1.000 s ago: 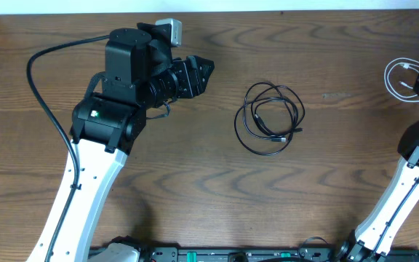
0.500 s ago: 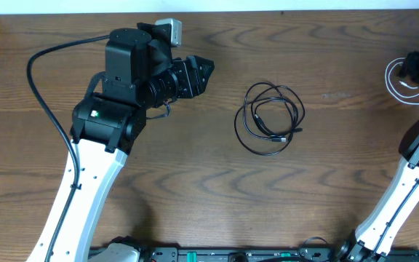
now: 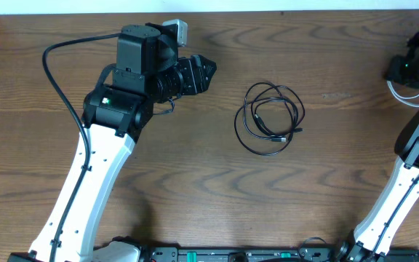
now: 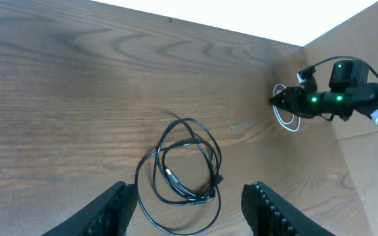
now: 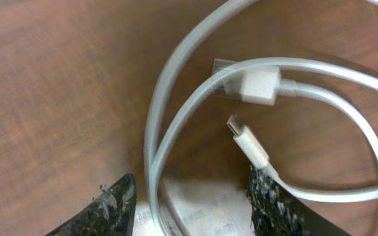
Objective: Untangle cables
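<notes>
The black cable point(image 3: 270, 118) lies in a loose coil at mid-table, apart from both arms. In the left wrist view this black cable point(image 4: 182, 167) sits just ahead of my left gripper point(image 4: 189, 195), which hangs open above it. From overhead, the left gripper point(image 3: 202, 73) is left of the coil. The white cable point(image 5: 176, 92) is coiled at the far right, its two plugs inside the loop. My right gripper point(image 5: 192, 187) stands open right down over it, with strands running between the fingers. Overhead, the right gripper point(image 3: 406, 69) hides most of the white cable point(image 3: 401, 92).
The left arm's thick black wire point(image 3: 62, 94) loops out over the table's left side. The table's far edge point(image 3: 268, 12) meets a white wall. The right arm point(image 4: 336, 99), with green lights, shows near the table's right corner.
The right gripper has moved onto the white cable from the right edge and its jaws have narrowed. The left arm has shifted slightly to the right. The black cable has not moved.
</notes>
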